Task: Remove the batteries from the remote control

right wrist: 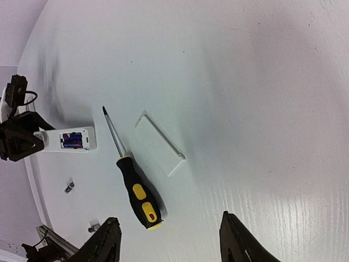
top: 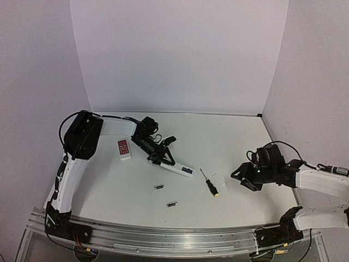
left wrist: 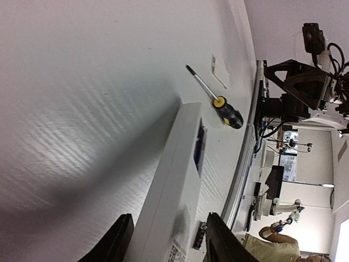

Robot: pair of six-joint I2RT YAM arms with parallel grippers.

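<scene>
The white remote control [top: 178, 169] lies on the table with its open compartment [right wrist: 72, 140] facing up, blue and purple showing inside. My left gripper [left wrist: 170, 243] is open and straddles the remote's [left wrist: 173, 180] near end, with a gap at the right finger. Two batteries [top: 158, 187] [top: 172, 204] lie loose on the table in front of the remote, also visible in the right wrist view [right wrist: 70, 186] [right wrist: 94, 226]. My right gripper [right wrist: 172, 243] is open and empty, just above the table to the right of the screwdriver [right wrist: 136, 191].
The black-and-yellow screwdriver [top: 209, 183] and a small flat white cover [top: 218, 179] lie between the two grippers. A second small white remote with a red face [top: 124, 148] sits by the left arm. A metal rail [top: 174, 240] runs along the near table edge.
</scene>
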